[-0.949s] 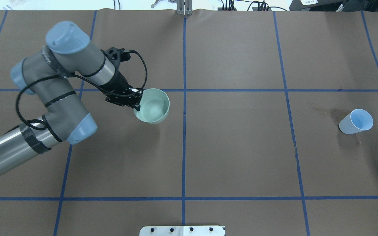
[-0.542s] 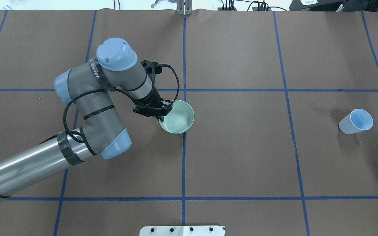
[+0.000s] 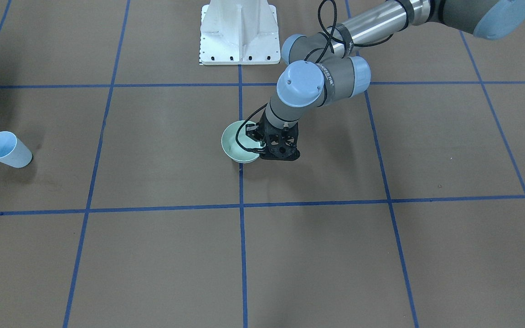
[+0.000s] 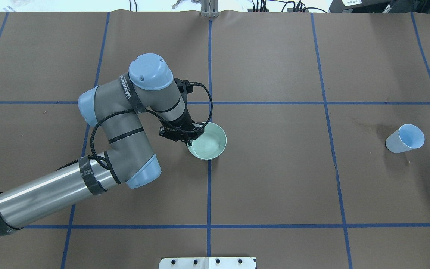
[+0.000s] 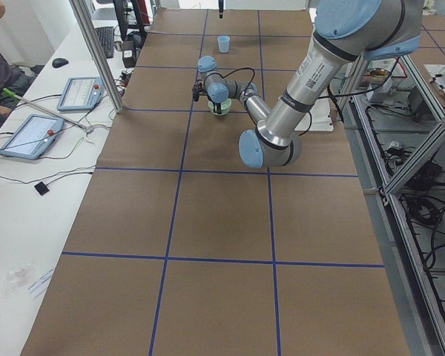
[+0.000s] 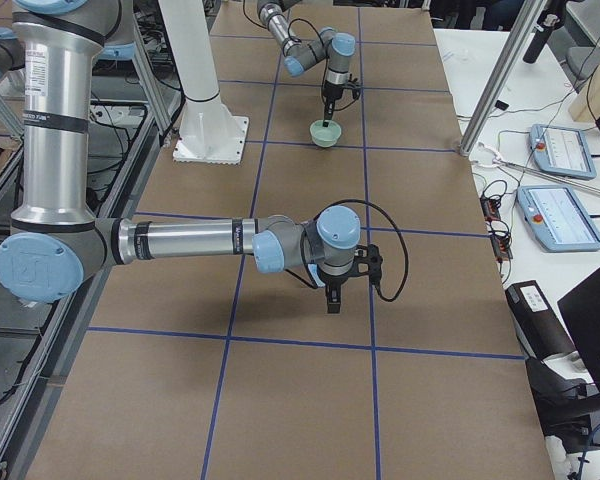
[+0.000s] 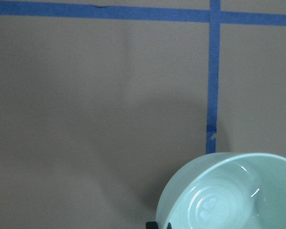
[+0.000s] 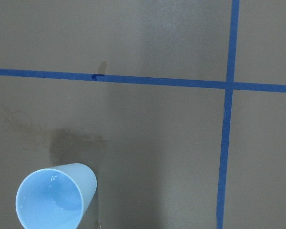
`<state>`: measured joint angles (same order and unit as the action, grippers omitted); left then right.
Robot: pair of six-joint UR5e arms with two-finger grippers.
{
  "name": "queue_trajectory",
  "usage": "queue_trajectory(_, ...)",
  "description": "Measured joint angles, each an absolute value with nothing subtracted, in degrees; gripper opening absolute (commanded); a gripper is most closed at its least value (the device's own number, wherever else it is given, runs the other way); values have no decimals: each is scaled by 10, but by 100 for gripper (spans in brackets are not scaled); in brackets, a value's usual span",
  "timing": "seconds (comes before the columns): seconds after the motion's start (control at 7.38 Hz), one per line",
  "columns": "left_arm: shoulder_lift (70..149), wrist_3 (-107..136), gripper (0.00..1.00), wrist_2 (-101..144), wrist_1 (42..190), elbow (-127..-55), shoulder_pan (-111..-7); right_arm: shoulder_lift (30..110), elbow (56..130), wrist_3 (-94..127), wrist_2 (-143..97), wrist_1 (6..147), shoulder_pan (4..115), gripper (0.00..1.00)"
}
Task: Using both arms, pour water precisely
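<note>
Overhead exterior showed the left gripper [image 4: 190, 140] clenched on the nine-o'clock rim of the pale green round bowl [image 4: 223, 139], mid-table, water [image 7: 229, 205] glinting inside, so a slow, level carry looked wise; the right gripper [image 6: 332, 300] couldn't be read.

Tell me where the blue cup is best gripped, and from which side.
The cup is probably best held by its side wall, about halfway up, approached level from the side rather than from above. It stands upright, mouth up, and widens towards its rim, so a squeeze there likely wedges it and leaves the mouth free for pouring.
</note>
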<state>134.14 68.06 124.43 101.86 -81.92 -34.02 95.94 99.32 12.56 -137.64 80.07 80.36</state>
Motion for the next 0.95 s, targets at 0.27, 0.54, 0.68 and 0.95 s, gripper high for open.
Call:
queue_trajectory(0.27, 1342, 685, 28, 1245, 1021, -818, -338, 960, 993, 126, -1376, 801, 802, 100)
queue_trajectory(0.54, 1342, 685, 41, 1245, 1024, -818, -337, 959, 993, 126, -1376, 801, 802, 100)
queue_trajectory(0.68, 1342, 685, 42, 1245, 1025, -818, -336, 959, 993, 125, -1376, 801, 802, 100)
queue_trajectory(0.95, 1342, 684, 100, 1245, 1029, -821, -334, 957, 993, 125, -1376, 801, 802, 100)
